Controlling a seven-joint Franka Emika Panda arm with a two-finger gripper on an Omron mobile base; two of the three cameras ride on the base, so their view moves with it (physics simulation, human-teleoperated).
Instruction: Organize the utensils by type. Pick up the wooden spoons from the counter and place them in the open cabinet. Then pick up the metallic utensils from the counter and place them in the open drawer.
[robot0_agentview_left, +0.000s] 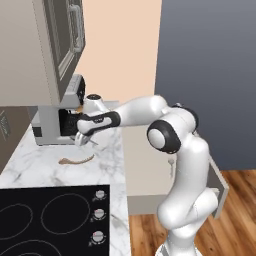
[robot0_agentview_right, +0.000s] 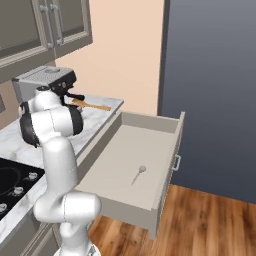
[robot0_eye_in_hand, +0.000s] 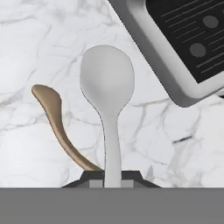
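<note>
1. From the left base view, my claw (robot0_agentview_left: 83, 138) hung low over the white, grey-veined marble worktop (robot0_agentview_left: 45, 167), just in front of the boxy grey coffee machine (robot0_agentview_left: 56, 122). A curved brown utensil (robot0_agentview_left: 76, 160) lay flat on the marble near it. The black glass cooktop (robot0_agentview_left: 50, 220) sat nearer the camera with three round knobs (robot0_agentview_left: 99, 215) along its edge, and the taupe wall cabinet (robot0_agentview_left: 37, 50) hung above with its panelled door closed.
2. The right base view gave what the left did not: the open drawer (robot0_agentview_right: 167, 150), wide and shallow with a plain pale floor, holding one small silver spoon (robot0_agentview_right: 138, 175). A straight orange-brown wooden spoon (robot0_agentview_right: 91, 105) lay on the worktop by the coffee machine.
3. The hand view gave the detail of my grip: my claw (robot0_eye_in_hand: 112, 178) was pinched narrow on the slim handle of a smooth pale-grey metal spoon (robot0_eye_in_hand: 107, 83), its oval bowl pointing away over the marble. The curved brown utensil lay to its left, and the coffee machine's dark ribbed tray (robot0_eye_in_hand: 192, 39) sat upper right.
</note>
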